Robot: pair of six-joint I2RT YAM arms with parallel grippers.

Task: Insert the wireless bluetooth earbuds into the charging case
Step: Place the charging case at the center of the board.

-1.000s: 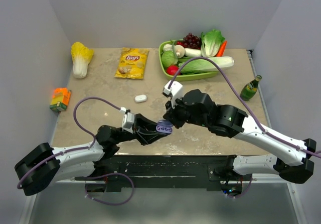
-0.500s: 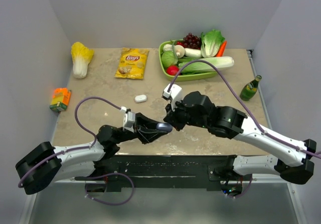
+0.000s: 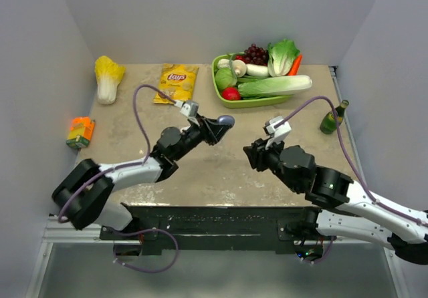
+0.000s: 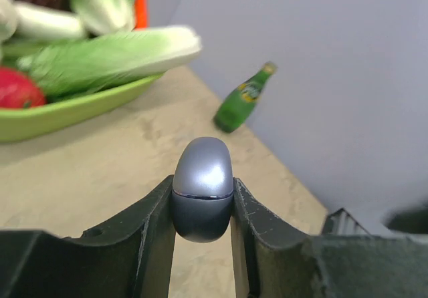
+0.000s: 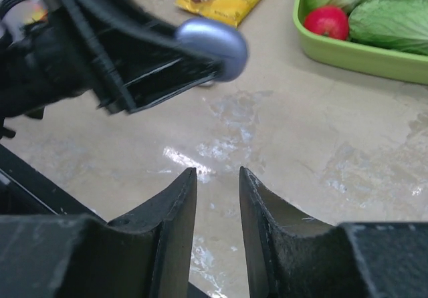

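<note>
Gripping the charging case between the left fingers, one finger pressed on each side of its lower half. Closed lid, with a thin dark seam around the middle (so nothing of the inside to see, and no earbud to make out in any view). Rounded like a pebble, grey-lilac with a soft shine, the lid end sticking out past the fingertips. Carried in the air above the desk, not touching it, toward the middle and near the green tray of vegetables.

Right fingers a little apart, with a narrow empty gap between them and nothing held. Hanging over a bare part of the desk, well apart from the case, to its right and nearer to the arm bases. Turned toward the case: in the right wrist view, seen beyond the fingertips, in the black left fingers.

Farther off, a green bottle close to the right wall. At the back of the desk, a yellow chips bag and, more to the left, a pale cabbage. Near the left edge, a small orange carton.
</note>
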